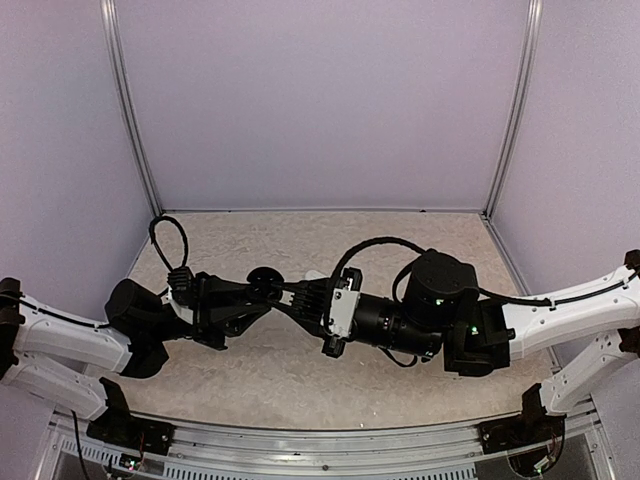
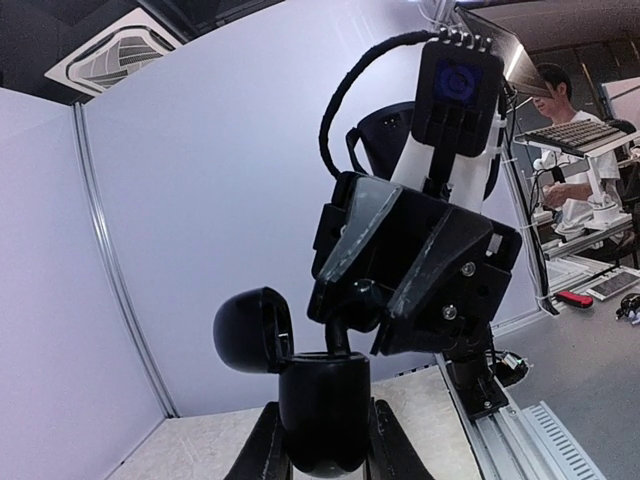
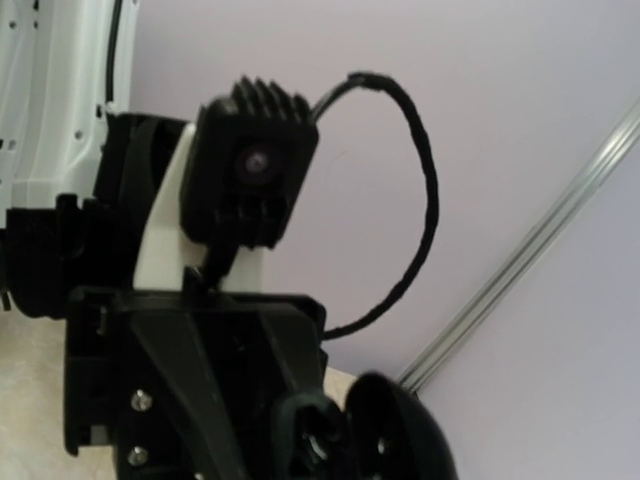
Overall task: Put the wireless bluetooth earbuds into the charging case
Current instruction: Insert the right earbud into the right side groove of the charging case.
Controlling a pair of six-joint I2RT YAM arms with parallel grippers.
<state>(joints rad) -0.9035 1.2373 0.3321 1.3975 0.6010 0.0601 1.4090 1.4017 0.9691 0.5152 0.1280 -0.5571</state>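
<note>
The left gripper has its fingers closed on a dark rounded body, lid flipped open at 10 o'clock, which I take for the charging case. The right gripper meets its mouth from 1 o'clock; how far it is open I cannot tell, and a dark earbud shows between its fingertips. Best to hold the case steady and press gently, straight into the mouth
</note>
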